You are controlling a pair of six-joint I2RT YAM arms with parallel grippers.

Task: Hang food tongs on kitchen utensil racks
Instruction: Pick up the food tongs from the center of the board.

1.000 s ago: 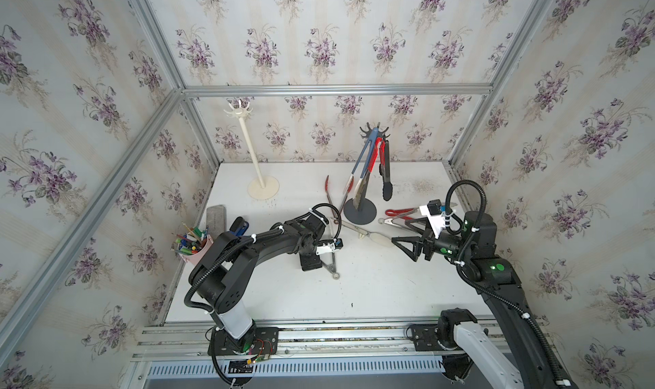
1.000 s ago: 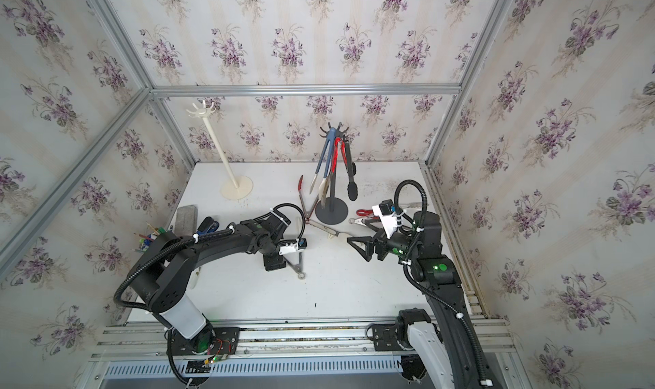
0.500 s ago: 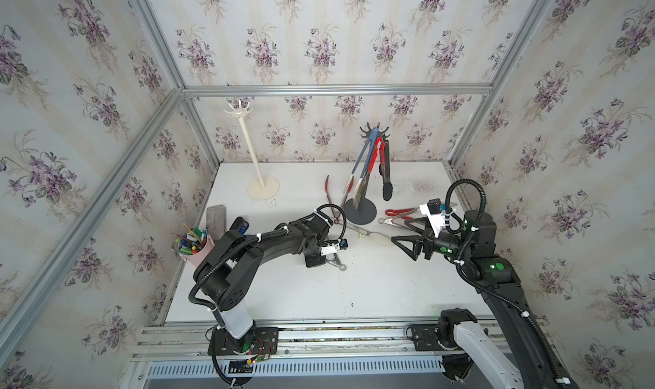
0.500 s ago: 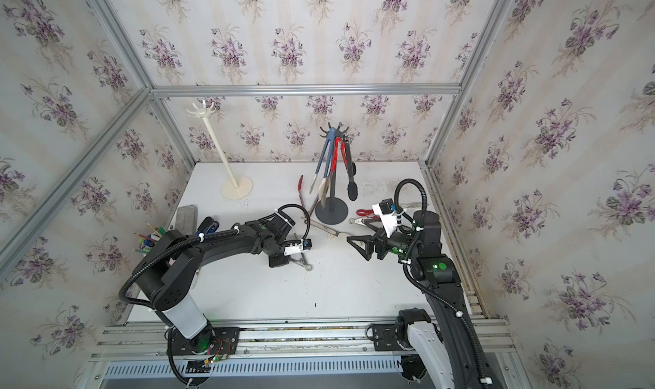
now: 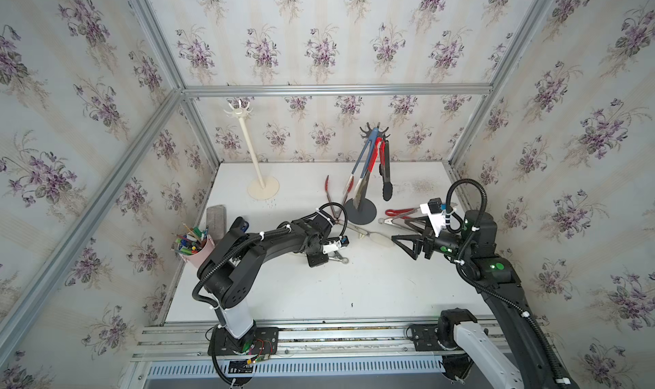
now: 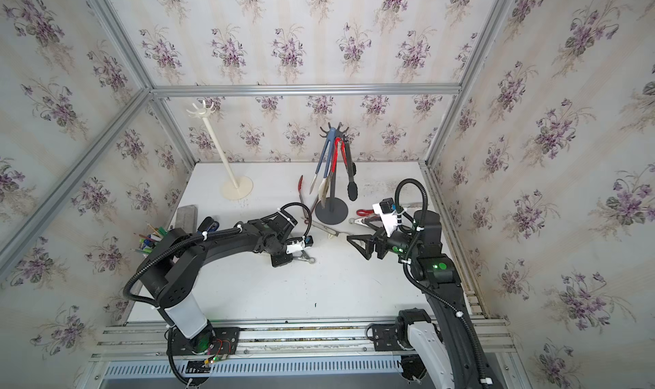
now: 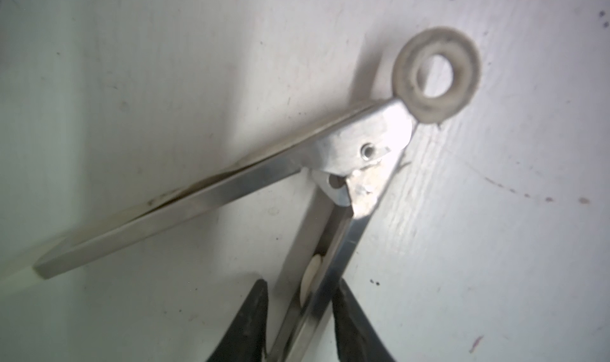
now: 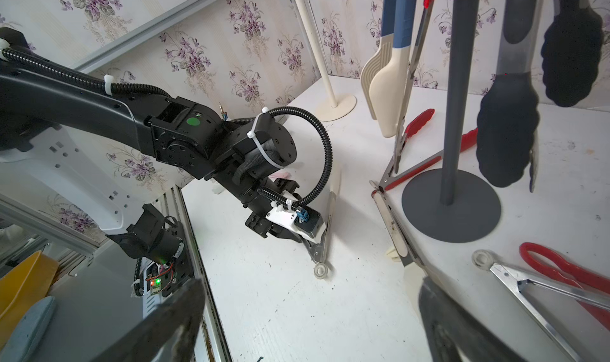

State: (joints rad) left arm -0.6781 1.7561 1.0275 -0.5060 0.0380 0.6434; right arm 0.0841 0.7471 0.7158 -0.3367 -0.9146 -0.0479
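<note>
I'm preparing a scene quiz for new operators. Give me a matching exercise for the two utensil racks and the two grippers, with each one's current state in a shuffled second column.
Column one:
1. cream-white rack
2. dark grey rack
3. left gripper
4. right gripper

Column two:
A. hanging tongs on its hooks
B. wide open, nothing between the fingers
C. hooks bare
D. fingers on either side of one arm of the steel tongs lying on the table

Pairs: 1-C, 2-A, 3-D, 4-B
</note>
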